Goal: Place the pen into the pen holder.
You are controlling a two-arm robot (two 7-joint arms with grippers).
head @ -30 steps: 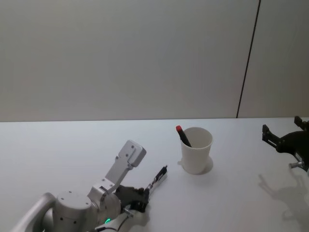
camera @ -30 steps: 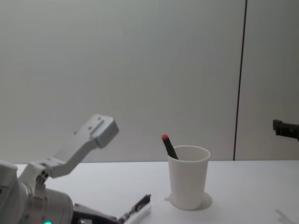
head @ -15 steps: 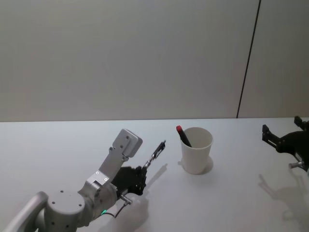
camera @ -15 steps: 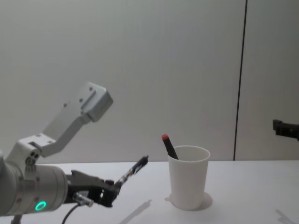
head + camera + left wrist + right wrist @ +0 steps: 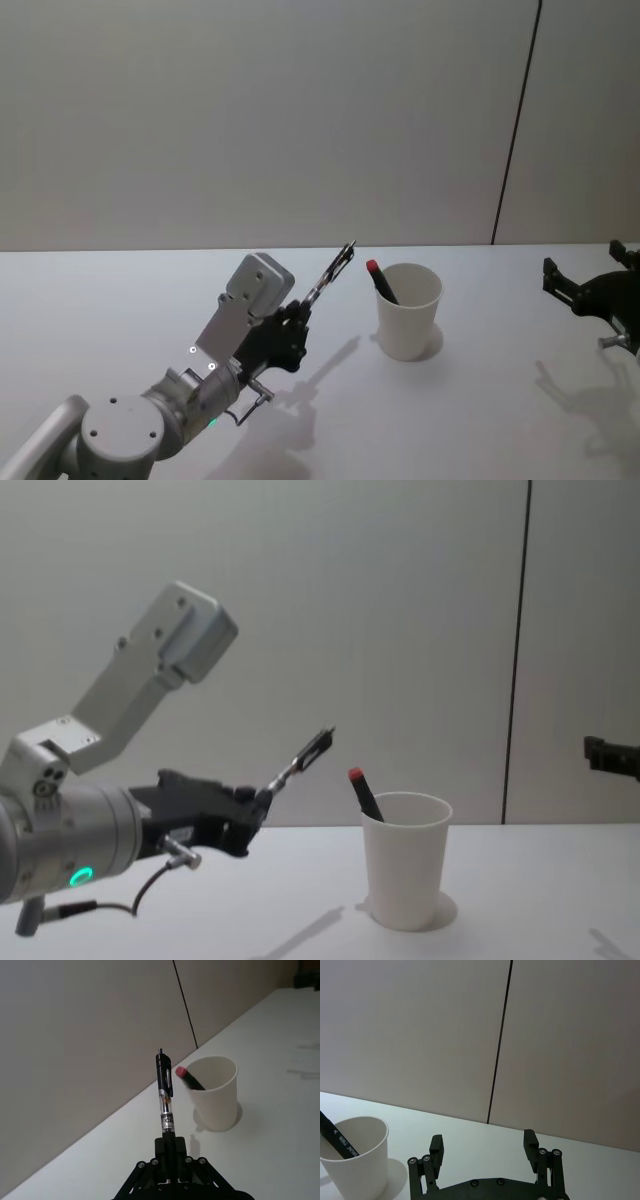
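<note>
jaws on my left gripper (image 5: 299,311) are pinched tight on the low end of the pen (image 5: 328,276). i can see it well in the left wrist view, where the two black fingers (image 5: 176,1146) squeeze the black lower part of the pen (image 5: 165,1100) from both sides.

the pen is up in the air over the white table (image 5: 120,300). it is not touching the table. its long side slants. the held end is low and near me. the end with the black clip points up, away from me and over to my right, at the pen holder (image 5: 408,318). in the chest view the pen (image 5: 299,761) is left of the pen holder (image 5: 405,875) and apart from it, and its top end is higher than the cup's rim.

the pen holder stands upright on the table. a dark pen with a red cap (image 5: 379,281) is in it. that one leans on the left side of the rim with the red end up.

my right gripper (image 5: 582,258) is far off to the right, well apart from the cup. in the right wrist view the right gripper (image 5: 483,1139) has its jaws spread wide with nothing between them. the pen holder (image 5: 354,1160) shows off to one side there.
</note>
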